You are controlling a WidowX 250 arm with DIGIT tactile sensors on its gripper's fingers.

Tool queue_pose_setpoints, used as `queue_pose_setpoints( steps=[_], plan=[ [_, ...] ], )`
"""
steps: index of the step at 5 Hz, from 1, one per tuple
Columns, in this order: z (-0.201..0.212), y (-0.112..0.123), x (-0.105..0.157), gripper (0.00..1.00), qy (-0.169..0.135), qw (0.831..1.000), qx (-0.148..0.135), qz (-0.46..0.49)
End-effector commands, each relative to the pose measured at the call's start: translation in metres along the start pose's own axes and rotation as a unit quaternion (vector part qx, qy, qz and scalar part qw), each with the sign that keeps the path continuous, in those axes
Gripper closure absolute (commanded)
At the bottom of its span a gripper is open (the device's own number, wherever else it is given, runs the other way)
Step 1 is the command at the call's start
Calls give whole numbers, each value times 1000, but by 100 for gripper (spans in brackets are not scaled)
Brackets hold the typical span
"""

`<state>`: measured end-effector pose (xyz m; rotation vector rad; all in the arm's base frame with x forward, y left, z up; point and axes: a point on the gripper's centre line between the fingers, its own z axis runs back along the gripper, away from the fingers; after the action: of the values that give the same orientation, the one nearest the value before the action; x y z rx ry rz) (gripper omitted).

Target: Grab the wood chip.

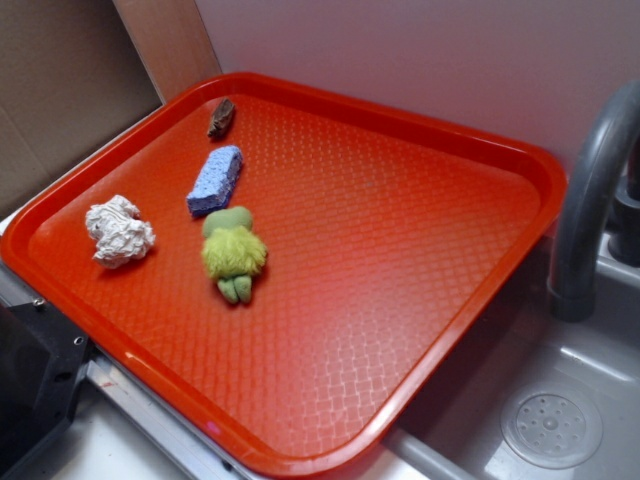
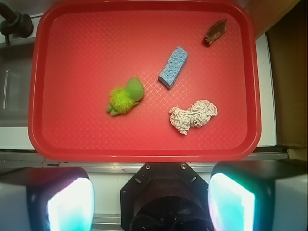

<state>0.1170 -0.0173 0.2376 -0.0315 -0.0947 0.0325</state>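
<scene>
- Green fuzzy toy lies left of centre on the red tray.
- Blue sponge sits upper centre; crumpled white paper wad below it.
- Wood chip rests in the tray's upper right corner.
- Gripper: jaws spread wide at the bottom edge, holding nothing.

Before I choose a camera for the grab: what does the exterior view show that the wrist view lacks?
Exterior only: sink drain.
Wrist only: the gripper, fingers wide apart, outside the tray.
Both: red plastic tray, dark brown wood chip near a corner, blue rectangular sponge, crumpled white paper wad, green fuzzy toy.
</scene>
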Motion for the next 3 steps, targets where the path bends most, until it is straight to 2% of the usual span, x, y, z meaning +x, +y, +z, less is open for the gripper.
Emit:
queue_pose_setpoints(
  steps=[1,2,3],
  plan=[
    [0,0,0,0,0,1000,0,0],
    [-54,19,46,0,-49,991,-11,121],
    [-95,48,92,0,-111,967,-1,230]
  ],
)
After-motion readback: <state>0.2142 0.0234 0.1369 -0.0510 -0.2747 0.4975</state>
